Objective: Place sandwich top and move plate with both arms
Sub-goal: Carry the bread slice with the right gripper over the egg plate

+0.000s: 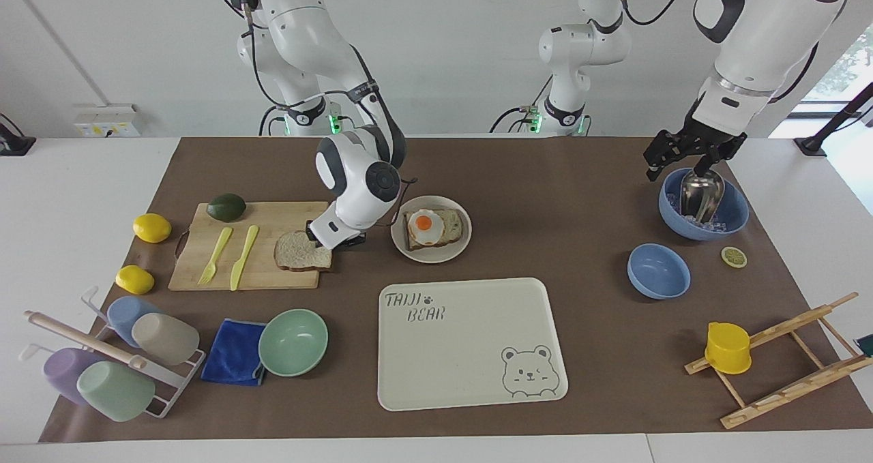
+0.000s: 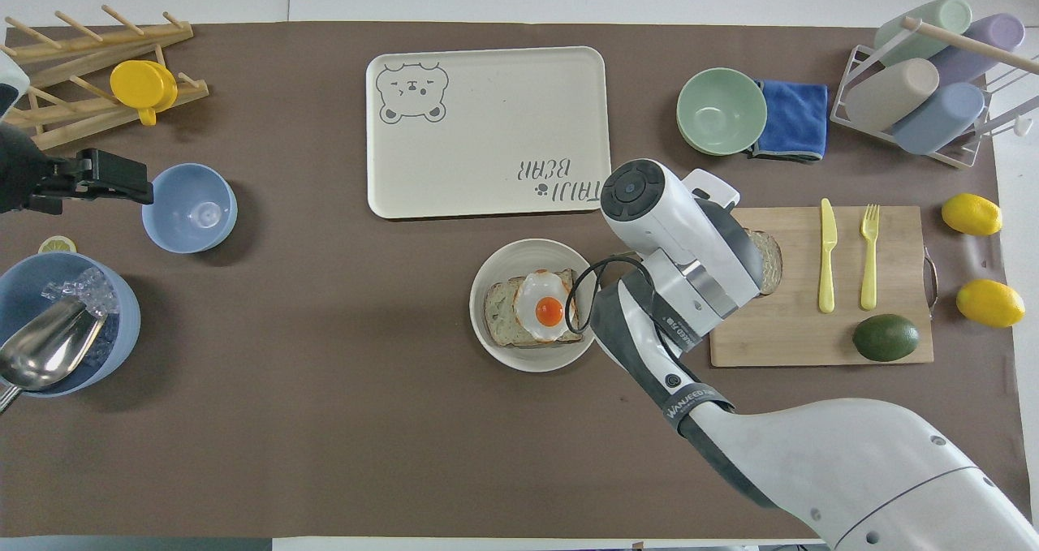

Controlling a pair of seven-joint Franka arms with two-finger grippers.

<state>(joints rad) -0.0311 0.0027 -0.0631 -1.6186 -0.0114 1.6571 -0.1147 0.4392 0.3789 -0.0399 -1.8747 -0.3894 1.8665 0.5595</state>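
The sandwich top [image 1: 297, 251], a plain speckled slice, lies on the wooden board's end beside the plate. My right gripper [image 1: 318, 239] is down at that slice's edge nearest the plate and closing on it. From overhead the right wrist hides the grip, and only a corner of the sandwich top [image 2: 771, 259] shows. The small round plate [image 1: 431, 257] [image 2: 528, 360] sits next to the board with an egg-topped bread slice [image 1: 436, 226] on it. My left gripper [image 1: 682, 163] [image 2: 122, 182] waits open in the air by the smaller blue bowl, holding nothing.
The board [image 1: 273, 217] also carries a yellow knife, a fork and an avocado. The bear tray [image 1: 470, 340] lies farther from the robots than the plate. A scoop [image 1: 701, 193] rests in the ice bowl [image 1: 736, 217]; a smaller blue bowl [image 1: 658, 271], green bowl [image 1: 293, 341] and cup rack stand around.
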